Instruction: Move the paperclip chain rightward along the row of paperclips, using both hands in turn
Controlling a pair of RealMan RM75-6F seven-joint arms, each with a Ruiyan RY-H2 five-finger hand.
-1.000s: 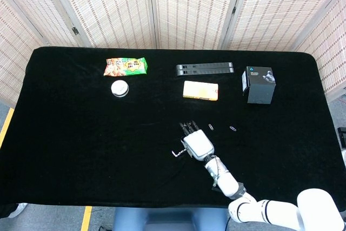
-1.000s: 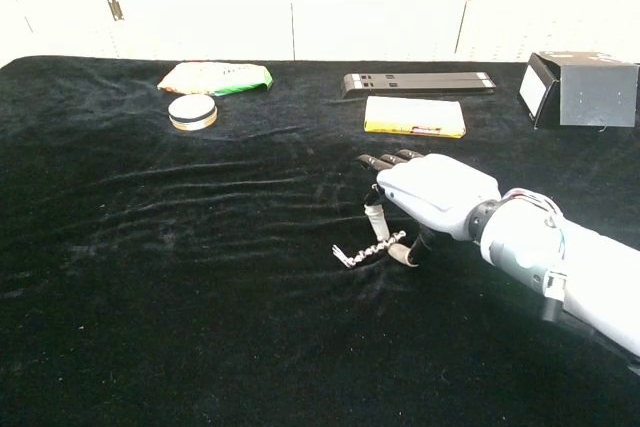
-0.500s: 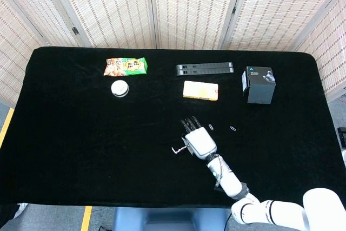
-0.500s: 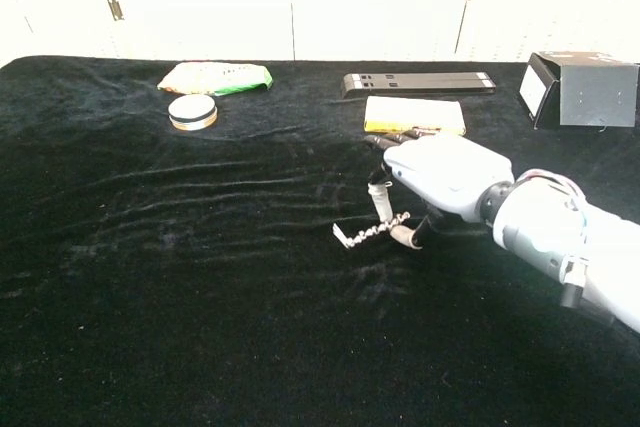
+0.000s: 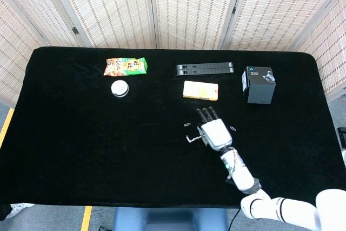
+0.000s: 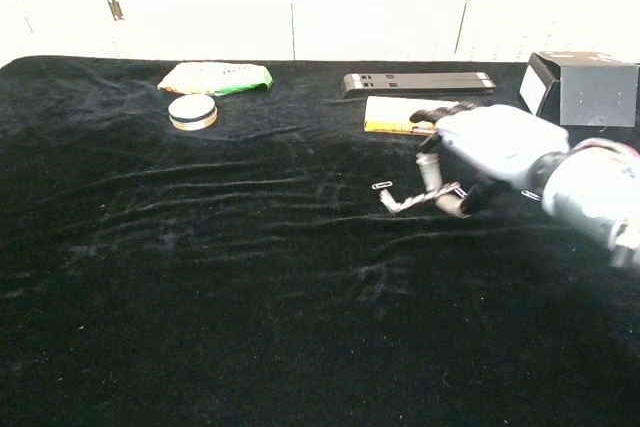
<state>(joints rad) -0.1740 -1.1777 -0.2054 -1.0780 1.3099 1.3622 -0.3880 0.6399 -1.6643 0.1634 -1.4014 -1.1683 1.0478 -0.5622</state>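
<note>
My right hand [image 5: 214,131] [image 6: 495,142] is over the middle-right of the black table [image 5: 81,133], palm down. It pinches one end of the silver paperclip chain [image 5: 191,139] [image 6: 410,199], which sticks out to the left just above the cloth. A single paperclip [image 5: 187,125] [image 6: 381,186] lies just beyond the chain's free end. Another paperclip [image 5: 233,129] [image 6: 530,194] lies right of the hand. A third clip seen earlier is hidden under the hand. My left hand shows in neither view.
Along the back stand a snack bag [image 5: 125,66], a round tin [image 5: 119,88], a black bar [image 5: 204,68], a yellow box [image 5: 200,90] just beyond the fingertips, and a black box [image 5: 258,84] at the right.
My right hand has carried the chain up off the cloth and to the right, uncovering the leftmost paperclip and covering the middle one.
</note>
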